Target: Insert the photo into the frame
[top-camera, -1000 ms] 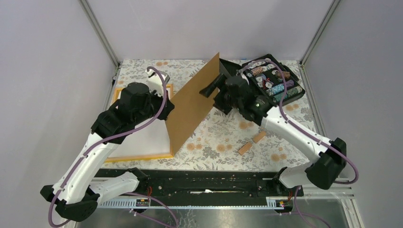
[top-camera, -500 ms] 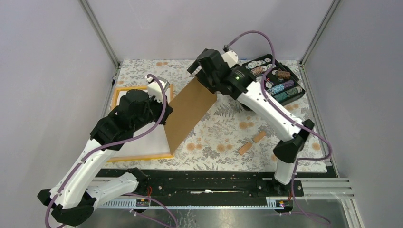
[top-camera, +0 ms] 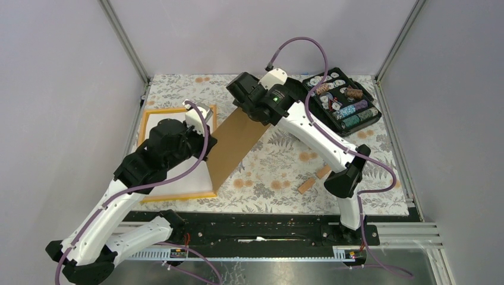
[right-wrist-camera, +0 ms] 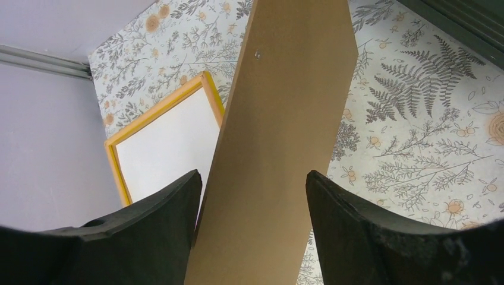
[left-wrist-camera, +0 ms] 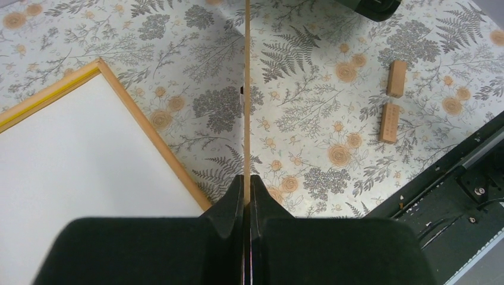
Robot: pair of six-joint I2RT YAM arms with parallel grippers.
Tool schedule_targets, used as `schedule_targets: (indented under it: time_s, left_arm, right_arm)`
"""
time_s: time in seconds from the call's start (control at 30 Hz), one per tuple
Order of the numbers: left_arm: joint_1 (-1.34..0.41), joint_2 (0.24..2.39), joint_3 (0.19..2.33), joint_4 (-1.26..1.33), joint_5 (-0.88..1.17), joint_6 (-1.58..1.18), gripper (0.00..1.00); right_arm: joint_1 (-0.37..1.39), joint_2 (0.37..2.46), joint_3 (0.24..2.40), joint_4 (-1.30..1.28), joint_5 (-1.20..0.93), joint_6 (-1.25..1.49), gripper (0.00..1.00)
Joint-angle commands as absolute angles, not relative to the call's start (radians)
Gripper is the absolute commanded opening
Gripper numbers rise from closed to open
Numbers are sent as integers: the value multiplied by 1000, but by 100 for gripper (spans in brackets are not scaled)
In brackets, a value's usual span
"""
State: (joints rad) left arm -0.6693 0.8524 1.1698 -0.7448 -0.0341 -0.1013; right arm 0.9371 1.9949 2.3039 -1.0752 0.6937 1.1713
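Walls (top-camera: 59, 89) grey, tablecloth (top-camera: 279, 172) floral; left tool (left-wrist-camera: 246, 189) pinches board (right-wrist-camera: 279, 136), right tool (right-wrist-camera: 252, 176) spread astride it

The jaws of the left arm are pressed together at the bottom middle of the view and pinch a thin brown backing board (left-wrist-camera: 246, 89). The board is seen exactly edge-on, so it appears as one narrow line going straight up to the top of the view. To the left of it the frame (left-wrist-camera: 148, 127) lies flat on the tabletop (left-wrist-camera: 309, 71), which is covered with a pattern of flowers and ferns. Only one corner of its orange-yellow border is visible. Inside lies the photo (left-wrist-camera: 77, 172), plain white side up. On the right, two small wooden blocks (left-wrist-camera: 396, 78) lie near each other. A black rail (left-wrist-camera: 457, 178) crosses the lower right corner.
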Motion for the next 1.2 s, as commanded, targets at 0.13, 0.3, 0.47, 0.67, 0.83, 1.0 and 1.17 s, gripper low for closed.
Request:
schedule_targets:
  time_s: [0.13, 0.3, 0.47, 0.67, 0.83, 1.0, 1.17]
  left_arm:
    - [-672, 795, 1081, -588, 117, -163, 2]
    - [-672, 780, 1046, -583, 138, -173, 2]
    - [-672, 760, 1042, -583, 138, -161, 3]
    - [-672, 740, 1056, -582, 153, -132, 8]
    - [-672, 752, 1050, -581, 204, -147, 16]
    - [-672, 748, 1025, -572, 248, -156, 31]
    - [-671, 732, 1004, -540, 335, -181, 55]
  right_arm:
    - [952, 1977, 2301, -1128, 772, 1194, 67]
    - [957, 1963, 2288, -1128, 775, 1210, 62]
    - [960, 1965, 2280, -1130, 760, 1221, 59]
    - [967, 1947, 2235, -1128, 752, 1250, 56]
    - [970, 1911, 2163, -1096, 734, 1271, 55]
    - [971, 1839, 2048, -1043, 725, 1301, 54]
    - [971, 1775, 1947, -1001, 724, 1316, 54]
